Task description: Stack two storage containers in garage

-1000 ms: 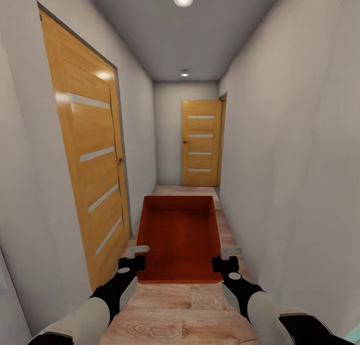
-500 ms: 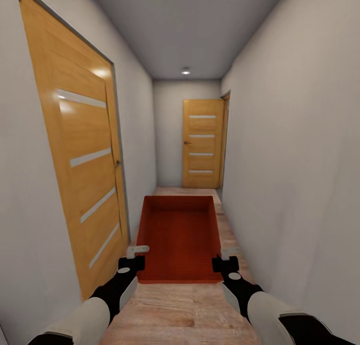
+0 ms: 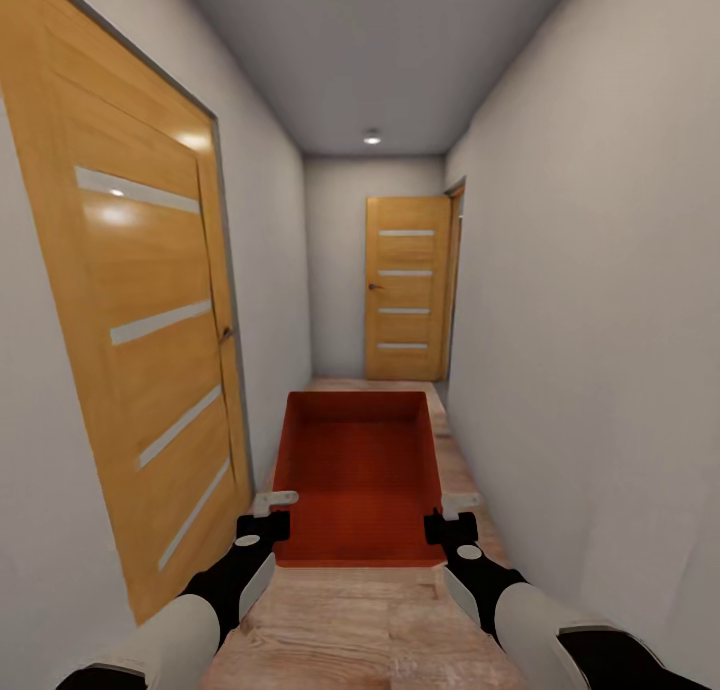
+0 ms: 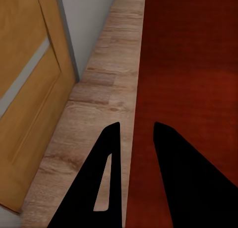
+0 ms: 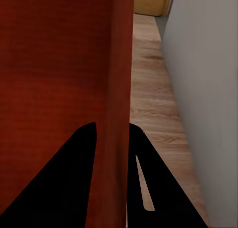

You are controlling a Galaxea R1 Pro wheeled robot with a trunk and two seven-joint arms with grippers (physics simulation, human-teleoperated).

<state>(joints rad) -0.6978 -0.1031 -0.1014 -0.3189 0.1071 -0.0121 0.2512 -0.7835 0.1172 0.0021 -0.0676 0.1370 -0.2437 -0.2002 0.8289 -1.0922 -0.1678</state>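
Both grippers are clamped on one storage container (image 3: 358, 475): our left gripper (image 3: 263, 523) straddles its left wall, one finger inside and one outside, and our right gripper (image 3: 446, 523) pinches the right wall (image 5: 120, 89) the same way. We hold the orange-red bin level in front of us at 12 o'clock, above the wood plank floor (image 3: 340, 620) — not resting on it, as far as we can judge.

By our reckoning the task is in its carrying stage. We are in a narrow white hallway, not the garage, so nothing is placed or stacked yet, and the second bin has yet to be dealt with.

Our bin is empty — only its bare ribbed bottom shows.

Outward from it, a tan wooden door (image 3: 150, 350) stands close at 9 to 10 o'clock, and another door (image 3: 405, 288) closes the hallway's far end at 12 o'clock.
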